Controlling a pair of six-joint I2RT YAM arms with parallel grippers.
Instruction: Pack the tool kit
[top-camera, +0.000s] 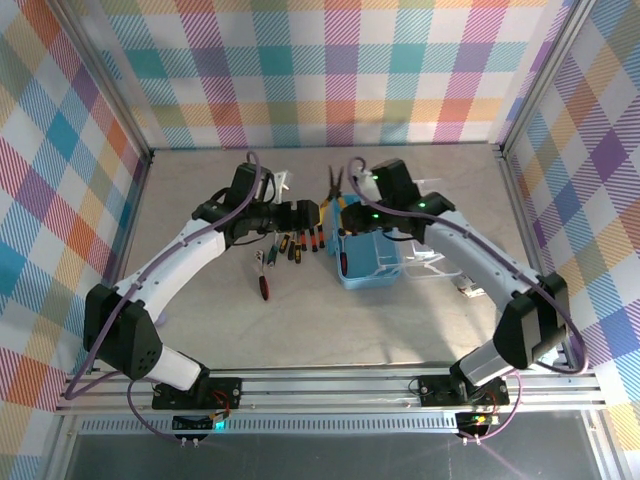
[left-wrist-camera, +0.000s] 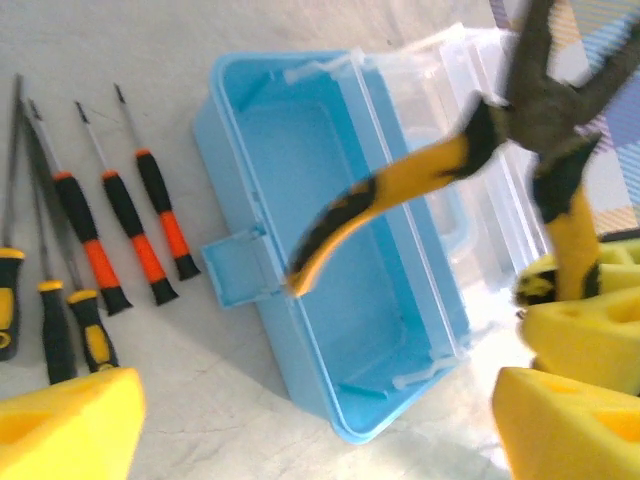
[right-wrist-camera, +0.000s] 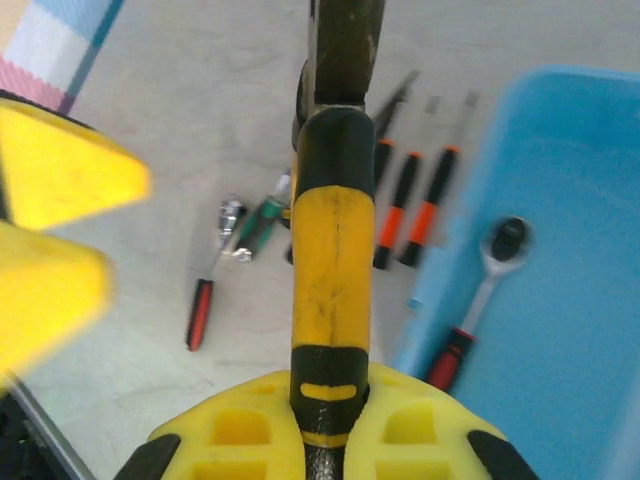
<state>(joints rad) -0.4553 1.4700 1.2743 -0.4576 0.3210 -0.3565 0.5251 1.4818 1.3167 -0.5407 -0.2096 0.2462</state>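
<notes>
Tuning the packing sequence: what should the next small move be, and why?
Probably swing the right gripper over the open case and lower the pliers in beside the wrench. The right gripper is shut on one pliers handle, the left gripper stands open and apart from them, and the pliers are held up off the table, not yet in the case.

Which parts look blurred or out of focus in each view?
Left wrist: the pliers are smeared, while the case and screwdrivers look fairly sharp. Right wrist: the pliers handle is clear, but the wrench behind it is soft. Top external: sharp and evenly lit, with only faint shadows.
</notes>
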